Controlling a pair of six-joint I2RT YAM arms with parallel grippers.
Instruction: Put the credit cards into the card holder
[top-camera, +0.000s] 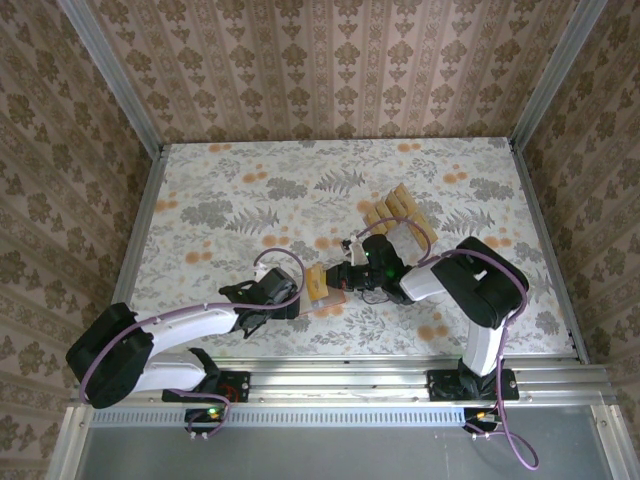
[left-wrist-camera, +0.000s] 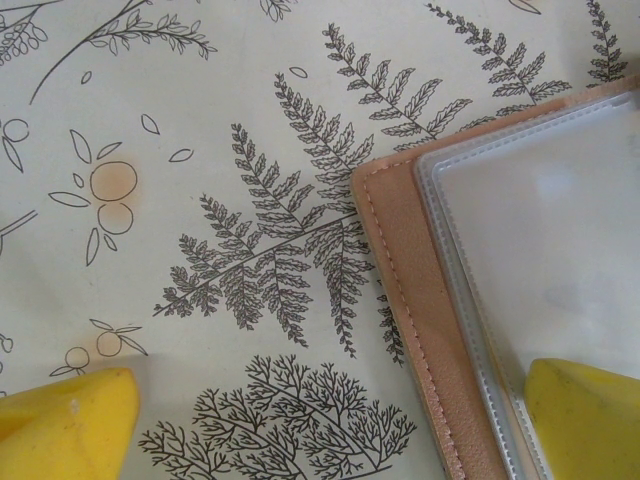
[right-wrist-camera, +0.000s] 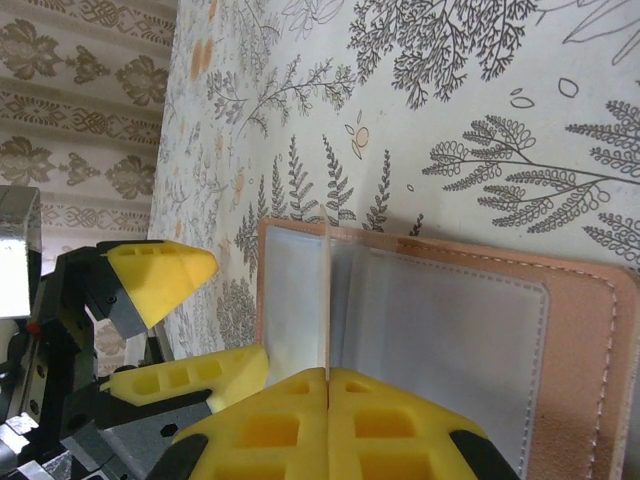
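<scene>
The card holder (top-camera: 325, 288) lies open on the floral tabletop, tan-pink leather with clear pockets (left-wrist-camera: 540, 250). My right gripper (right-wrist-camera: 328, 375) is shut on a thin credit card (right-wrist-camera: 328, 300), seen edge on and standing upright over the holder's middle fold (right-wrist-camera: 440, 330). My left gripper (left-wrist-camera: 325, 430) is open, low over the holder's left edge. One of its yellow fingers (left-wrist-camera: 585, 420) rests on a clear pocket, the other (left-wrist-camera: 65, 425) is over the table. From above, both grippers (top-camera: 303, 298) (top-camera: 347, 277) meet at the holder. A tan wooden slotted rack stands behind.
Patterned walls (top-camera: 320, 70) close in the table on three sides, with metal posts (top-camera: 110, 75) at the back corners. The metal rail (top-camera: 340, 385) with the arm bases runs along the near edge. The left gripper's fingers (right-wrist-camera: 160, 275) sit close beside the right gripper.
</scene>
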